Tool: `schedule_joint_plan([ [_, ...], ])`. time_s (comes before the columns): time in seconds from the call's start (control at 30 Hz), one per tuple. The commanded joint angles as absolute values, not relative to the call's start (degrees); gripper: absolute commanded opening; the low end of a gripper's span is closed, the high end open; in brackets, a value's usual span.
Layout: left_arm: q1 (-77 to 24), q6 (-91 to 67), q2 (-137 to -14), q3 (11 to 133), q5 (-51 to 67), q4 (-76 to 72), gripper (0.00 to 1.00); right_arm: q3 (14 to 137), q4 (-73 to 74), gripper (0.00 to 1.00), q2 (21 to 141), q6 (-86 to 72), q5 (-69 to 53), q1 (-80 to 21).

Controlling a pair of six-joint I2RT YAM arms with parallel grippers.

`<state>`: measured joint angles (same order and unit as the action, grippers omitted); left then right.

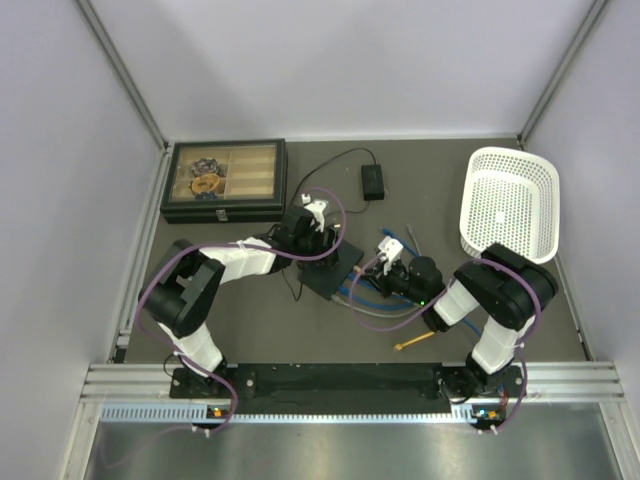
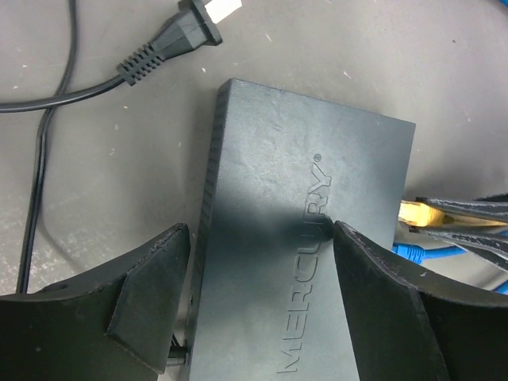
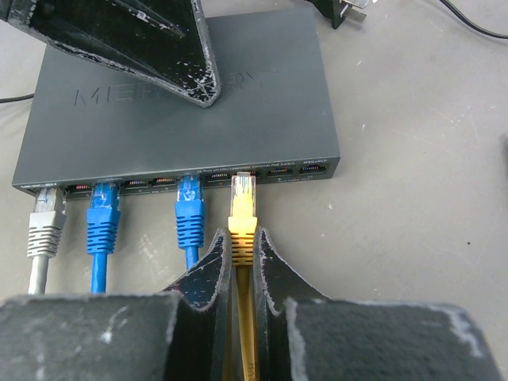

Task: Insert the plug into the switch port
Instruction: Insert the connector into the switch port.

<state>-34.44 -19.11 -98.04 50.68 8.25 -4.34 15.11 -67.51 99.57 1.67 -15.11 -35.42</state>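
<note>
The dark grey switch box [image 3: 182, 119] marked MERCURY lies flat, its row of ports [image 3: 278, 171] facing my right gripper. My right gripper [image 3: 242, 242] is shut on the yellow plug [image 3: 243, 210]. The plug's clear tip sits at the mouth of a port just right of the second blue plug, and most of it shows outside. My left gripper [image 2: 262, 238] is open over the switch [image 2: 302, 198]. One finger [image 2: 151, 294] is beside the box's left edge and the other [image 2: 381, 302] is over its top. In the top view the switch [image 1: 335, 275] lies between both grippers.
A grey plug [image 3: 48, 222] and two blue plugs [image 3: 103, 218] sit in ports to the left. A black mains plug [image 2: 190, 28] and lead lie beside the box. The power brick [image 1: 372, 180], compartment case [image 1: 225, 180] and white basket [image 1: 510, 205] stand further back.
</note>
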Motion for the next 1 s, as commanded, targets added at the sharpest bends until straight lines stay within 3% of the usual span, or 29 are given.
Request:
schedule_joint_plan([
  [0.0, -34.4, -17.8, -98.8, 51.4, 10.0, -6.9, 0.77, 17.5, -68.0, 0.0, 99.3, 1.1, -16.4, -34.7],
  [0.97, -34.7, -15.2, -100.0, 52.3, 11.6, -5.0, 0.73, 20.9, -57.6, 0.0, 93.7, 4.9, -14.9, -34.7],
])
